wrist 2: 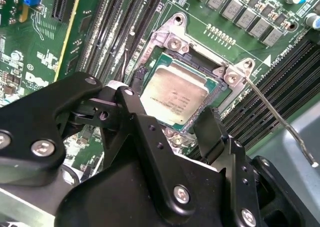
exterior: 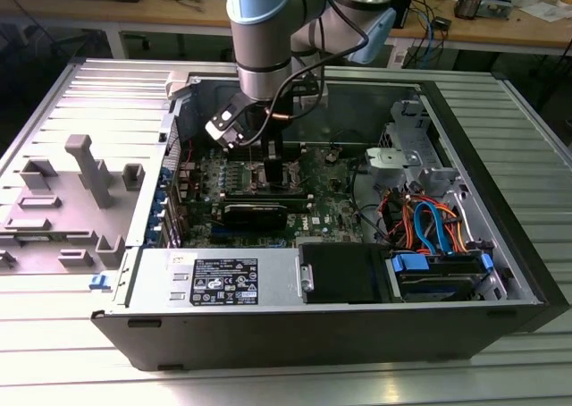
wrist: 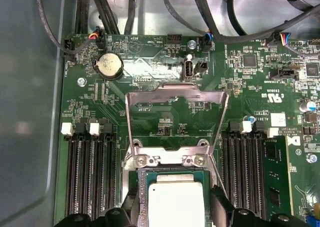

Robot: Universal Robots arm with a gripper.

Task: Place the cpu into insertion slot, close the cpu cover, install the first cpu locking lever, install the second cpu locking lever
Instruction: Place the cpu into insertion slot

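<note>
**A:** Where is the cpu?

**B:** The cpu (wrist 2: 177, 97) lies flat in the slot (wrist 2: 197, 66), silver top up, square with the rim.

**A:** And the jaws?

**B:** Released. The gripper (wrist: 176, 210) hangs right over the chip, and its fingers (wrist: 220, 207) stand one on each side of the socket. They look clear of the chip's edges, though the fingers themselves hide the line where they would touch, so I can't be sure.

**A:** The cover?

**B:** The cover (wrist: 175, 93) is up, swung back on its hinge away from the slot. The green board (wrist: 150, 52) shows through its cut-out centre. It is not closed.

**A:** Any lever?

**B:** One lever (wrist 2: 277, 117), a thin wire, runs out from a corner of the socket. It is raised off the board and unlatched.

**A:** What's around the socket?

**B:** Black memory slots (wrist: 90, 172) flank it on both sides, and a coin battery (wrist: 109, 65) sits beyond the cover. In the exterior view the arm (exterior: 259, 30) reaches down into the open case (exterior: 313, 334), which lies on its side on the ribbed tabletop (exterior: 71, 352).
</note>
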